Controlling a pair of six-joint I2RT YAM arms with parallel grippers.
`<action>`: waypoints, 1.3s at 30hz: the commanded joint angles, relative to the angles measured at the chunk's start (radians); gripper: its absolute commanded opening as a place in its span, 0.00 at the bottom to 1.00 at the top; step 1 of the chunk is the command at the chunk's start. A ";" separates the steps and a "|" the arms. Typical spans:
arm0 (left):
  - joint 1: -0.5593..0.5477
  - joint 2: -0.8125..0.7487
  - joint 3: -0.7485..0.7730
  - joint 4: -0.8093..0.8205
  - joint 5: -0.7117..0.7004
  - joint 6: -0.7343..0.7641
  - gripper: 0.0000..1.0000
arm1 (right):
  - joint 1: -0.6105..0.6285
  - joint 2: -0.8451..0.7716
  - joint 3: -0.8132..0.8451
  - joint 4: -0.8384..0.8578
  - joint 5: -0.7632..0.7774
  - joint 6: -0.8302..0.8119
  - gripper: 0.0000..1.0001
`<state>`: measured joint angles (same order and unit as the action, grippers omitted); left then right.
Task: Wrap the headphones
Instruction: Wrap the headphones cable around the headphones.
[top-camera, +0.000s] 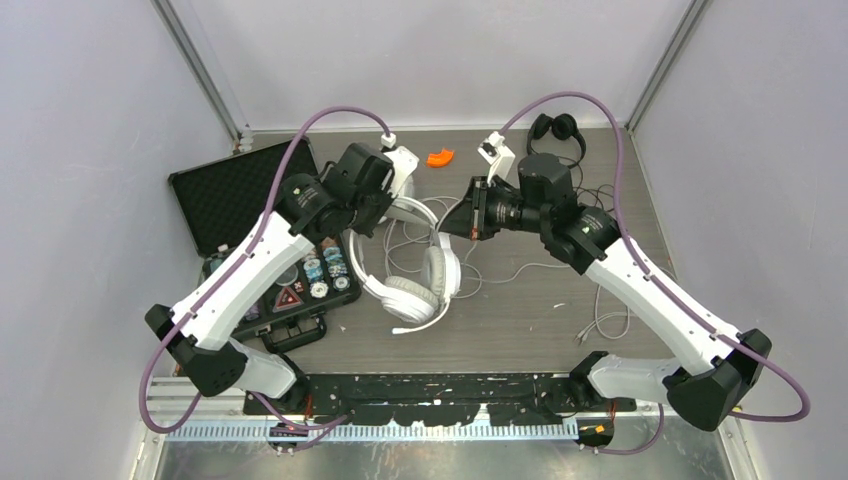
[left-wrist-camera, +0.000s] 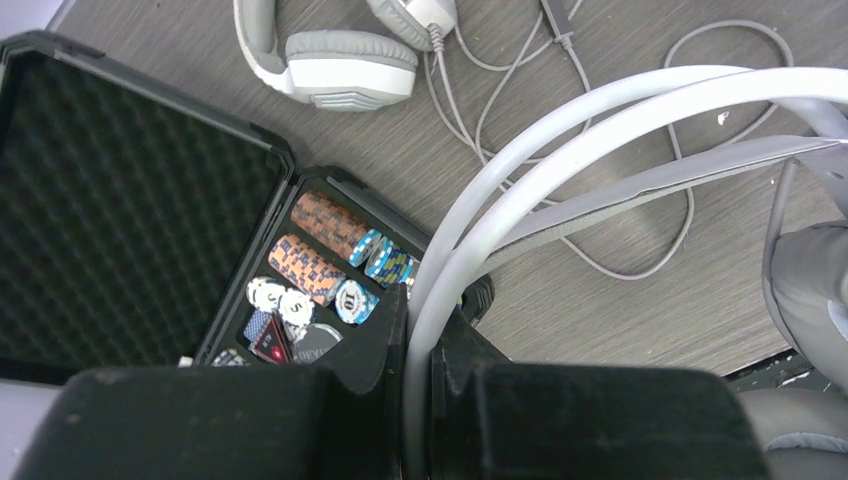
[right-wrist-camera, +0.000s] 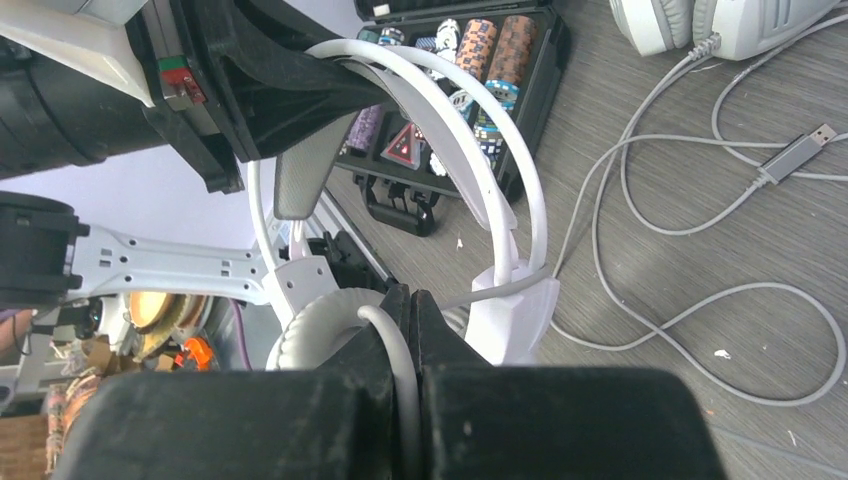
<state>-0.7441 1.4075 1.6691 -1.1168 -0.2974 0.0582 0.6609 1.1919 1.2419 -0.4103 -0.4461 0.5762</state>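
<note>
Closest to my right wrist view is the right claw (right-wrist-camera: 408, 300) itself, pinched tight on a white cable (right-wrist-camera: 380, 318) that runs between its fingers. Just past its tips sits an ear cup (right-wrist-camera: 315, 335) of the white headset (right-wrist-camera: 480, 150), whose headband arcs up into the left claw (left-wrist-camera: 420, 322). That claw is closed narrowly on the band (both thin hoops pass between its jaws), carrying it above the table (left-wrist-camera: 620, 290). Beyond the left claw a second pale headset (left-wrist-camera: 340, 65) lies on the table, and to that claw's left an open black case (left-wrist-camera: 120, 200) shows poker chips (left-wrist-camera: 325, 225). The small black headset (top-camera: 557, 128) lies well apart from both claws, past the right arm at the table's far edge.
</note>
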 joint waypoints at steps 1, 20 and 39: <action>0.003 -0.014 0.039 0.033 -0.117 -0.125 0.00 | 0.015 0.003 0.092 0.046 -0.051 0.098 0.00; 0.003 -0.076 -0.056 0.131 -0.280 -0.080 0.00 | 0.010 0.089 0.145 -0.050 -0.003 0.161 0.00; 0.003 -0.133 -0.144 0.163 -0.206 0.051 0.00 | -0.001 0.109 0.191 0.068 -0.071 0.165 0.00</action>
<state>-0.7437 1.3251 1.5261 -1.0359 -0.5549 0.1131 0.6636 1.3029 1.3830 -0.4992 -0.4305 0.7116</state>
